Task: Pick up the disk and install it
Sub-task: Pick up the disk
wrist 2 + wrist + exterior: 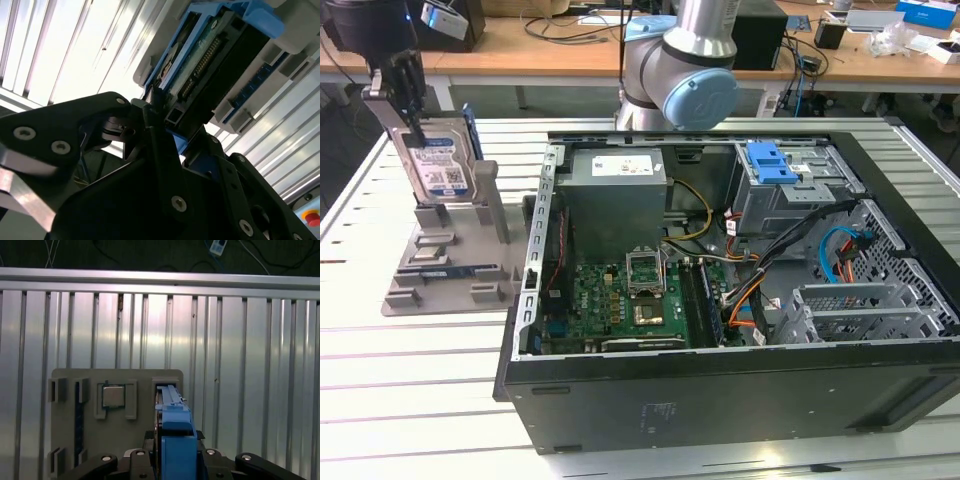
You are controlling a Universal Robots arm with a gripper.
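The gripper (415,125) has its jaws pinched on the top edge of the disk (442,165) — stood upright in a grey holder (470,215) (so that edge is offered, I judge) near the bench's (410,400) far corner at the exterior view's left.

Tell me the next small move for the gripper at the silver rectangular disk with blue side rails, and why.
Probably a short lift straight up. The gripper looks closed on the top edge of the silver rectangular disk, which stands upright in the grey slotted holder. A vertical pull should clear the slot walls without tilting the disk.
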